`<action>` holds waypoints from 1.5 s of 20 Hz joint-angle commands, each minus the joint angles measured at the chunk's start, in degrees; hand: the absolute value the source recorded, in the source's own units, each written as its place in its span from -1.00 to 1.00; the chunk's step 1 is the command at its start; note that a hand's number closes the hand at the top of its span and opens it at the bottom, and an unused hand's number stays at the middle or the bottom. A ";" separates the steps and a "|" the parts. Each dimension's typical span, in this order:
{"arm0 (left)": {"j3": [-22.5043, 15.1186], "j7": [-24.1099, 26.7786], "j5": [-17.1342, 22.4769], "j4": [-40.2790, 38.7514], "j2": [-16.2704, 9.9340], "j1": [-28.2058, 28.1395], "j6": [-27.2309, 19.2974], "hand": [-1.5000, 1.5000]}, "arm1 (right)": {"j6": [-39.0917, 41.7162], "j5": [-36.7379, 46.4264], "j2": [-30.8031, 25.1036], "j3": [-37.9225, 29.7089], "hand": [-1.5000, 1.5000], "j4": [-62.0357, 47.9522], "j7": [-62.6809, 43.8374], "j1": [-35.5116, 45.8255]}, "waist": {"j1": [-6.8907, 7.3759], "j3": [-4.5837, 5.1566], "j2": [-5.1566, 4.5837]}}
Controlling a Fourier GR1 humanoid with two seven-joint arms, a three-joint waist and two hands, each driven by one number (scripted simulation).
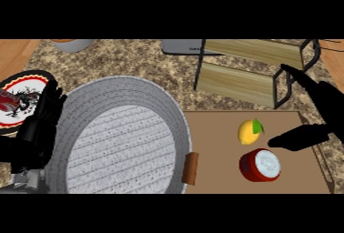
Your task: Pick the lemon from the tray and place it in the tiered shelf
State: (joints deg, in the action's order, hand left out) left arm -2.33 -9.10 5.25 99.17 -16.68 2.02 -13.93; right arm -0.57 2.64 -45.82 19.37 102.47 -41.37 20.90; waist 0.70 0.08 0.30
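A yellow lemon [249,131] with a green leaf lies on the brown tray [215,136] at the right. My right hand [316,118] is just right of the lemon, fingers spread and thumb pointing toward it, not touching it. Behind the tray stands the tiered shelf [252,68] with two wooden boards in a black wire frame. At the left edge my left hand [37,132] rests open, fingers up.
A red round tin with a white lid [260,165] lies on the tray in front of the lemon. A large grey ribbed tub [121,136] fills the middle left. A round black, red and white dish [17,100] sits at the far left.
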 commanded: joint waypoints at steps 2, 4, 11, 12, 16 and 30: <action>0.41 0.41 1.09 -1.10 0.99 1.36 0.42 0.00 | 5.41 5.40 1.39 8.01 -1.00 0.88 -18.58 7.54 | 0.53 0.13 -0.30; -0.46 1.28 -0.30 -4.70 2.51 3.49 -0.56 0.00 | 5.99 7.39 5.27 9.54 -1.00 0.78 -23.62 10.41 | -0.24 0.06 -0.38; 1.03 0.56 1.18 -3.06 0.98 2.26 0.56 0.00 | 8.16 16.20 10.59 15.47 -1.00 -9.08 -25.31 11.45 | -0.16 -0.03 -0.36; -0.72 3.03 -0.46 -6.74 3.37 3.77 -0.81 0.00 | 9.57 16.90 10.59 17.15 -1.00 -10.26 -26.33 12.08 | -0.51 0.03 -0.54; -1.36 -0.98 -1.20 -2.87 2.60 4.52 -2.29 0.00 | 13.06 16.25 11.89 16.74 -1.00 -16.21 -28.68 14.61 | -0.16 -0.03 -0.44; 0.36 -1.78 -1.85 -1.83 2.60 3.94 -1.19 0.00 | 9.53 28.59 21.05 14.30 -1.00 -17.26 -23.11 3.87 | -0.65 -0.08 -0.27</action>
State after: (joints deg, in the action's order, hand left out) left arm -1.58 -9.10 4.80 96.82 -15.50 4.36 -13.96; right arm 8.64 27.66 -28.72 32.49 85.64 -59.98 26.80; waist 0.15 -0.34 0.21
